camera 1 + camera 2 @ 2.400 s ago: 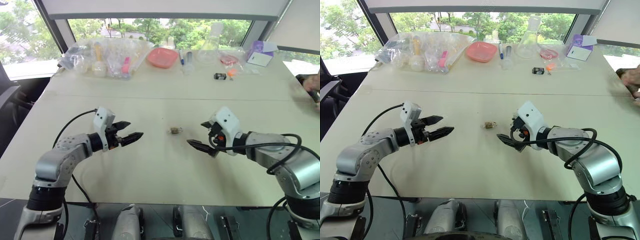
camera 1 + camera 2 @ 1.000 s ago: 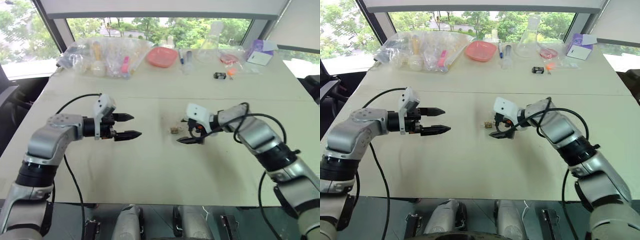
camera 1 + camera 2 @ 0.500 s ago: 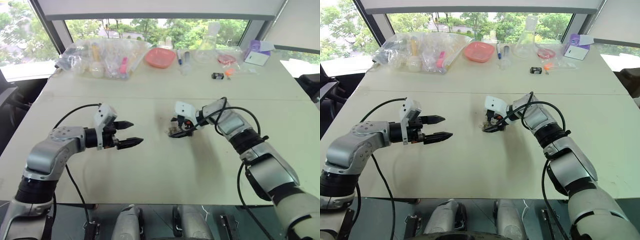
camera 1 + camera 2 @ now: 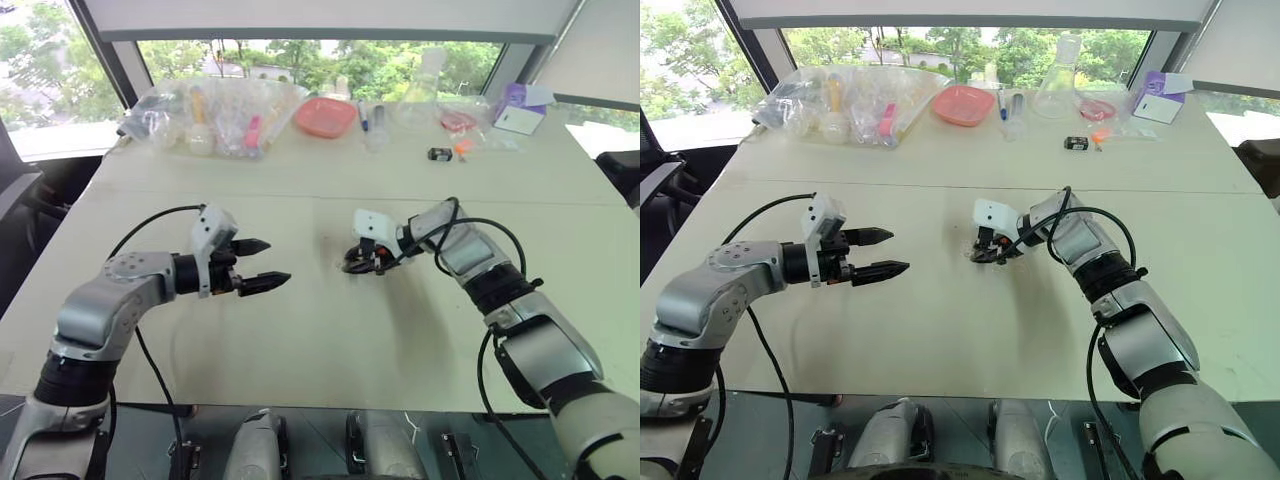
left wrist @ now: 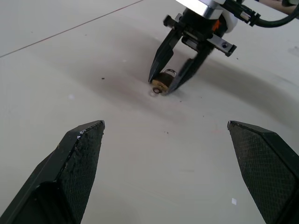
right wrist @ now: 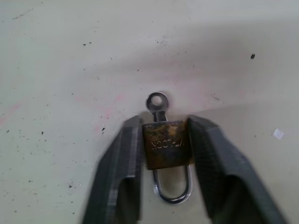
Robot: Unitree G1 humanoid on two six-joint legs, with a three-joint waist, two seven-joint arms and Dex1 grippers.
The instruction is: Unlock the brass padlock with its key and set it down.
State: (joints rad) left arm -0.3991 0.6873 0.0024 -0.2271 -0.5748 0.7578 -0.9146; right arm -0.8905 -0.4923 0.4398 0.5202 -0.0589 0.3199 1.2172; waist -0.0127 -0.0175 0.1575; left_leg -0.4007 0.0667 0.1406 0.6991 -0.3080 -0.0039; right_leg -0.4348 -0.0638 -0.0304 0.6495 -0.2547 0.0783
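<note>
The brass padlock (image 6: 167,144) lies on the pale table (image 4: 320,340), its silvery shackle (image 6: 174,192) towards my right wrist. Its key (image 6: 157,101) sticks out of the other end. My right gripper (image 6: 166,122) is shut on the brass padlock, one finger pressed against each side of the body. From the head the lock (image 4: 349,264) is a small speck at the right gripper (image 4: 358,264) near the table's middle. My left gripper (image 4: 262,263) hovers open to the left of it, pointing at it, with the padlock (image 5: 162,83) some way beyond its fingers (image 5: 79,154).
Along the far edge by the window lie clear bags of small items (image 4: 215,115), a pink tray (image 4: 325,113), a glass flask (image 4: 425,95), a purple box (image 4: 520,105) and a small black box with an orange bit (image 4: 440,153). The table's front edge (image 4: 320,405) runs just below both arms.
My right gripper reached left to the padlock, sank onto it and went from wide open to shut on its body. The left gripper stayed open in place.
</note>
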